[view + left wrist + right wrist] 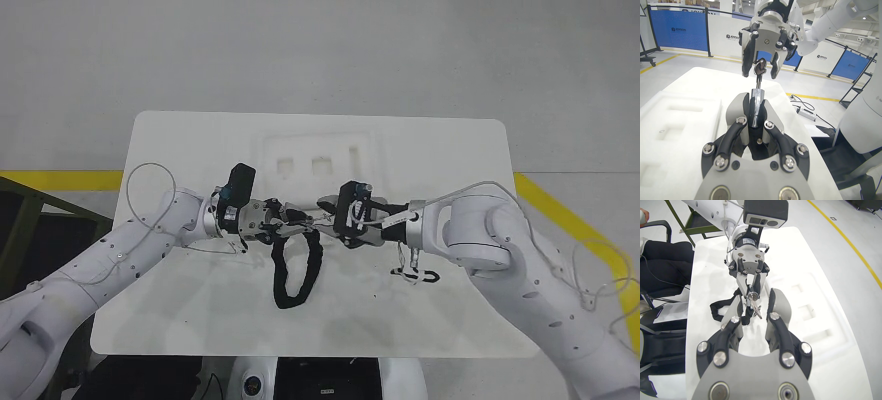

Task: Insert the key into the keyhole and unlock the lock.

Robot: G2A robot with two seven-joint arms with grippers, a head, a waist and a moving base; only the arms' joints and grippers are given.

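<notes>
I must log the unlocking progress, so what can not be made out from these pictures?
- Left wrist view: the tip of the key is hidden inside the lock cylinder; its depth cannot be told.
- Left wrist view: the left gripper covers the cylinder's lower part, so locked or unlocked cannot be told.
- Top view: the keyhole is too small to see.
- Right wrist view: the right gripper hides part of the black cable.

So the lock barrel (756, 108) sits pinched in the left gripper (755, 99), up over the middle of the table (450, 300). The key (760, 67) sticks out of its end, head in the gap between the right gripper (759, 75) fingers, touching neither. The cable loop (298, 268) trails toward the table's near side, and the foam tray (270, 150) is behind everything.
</notes>
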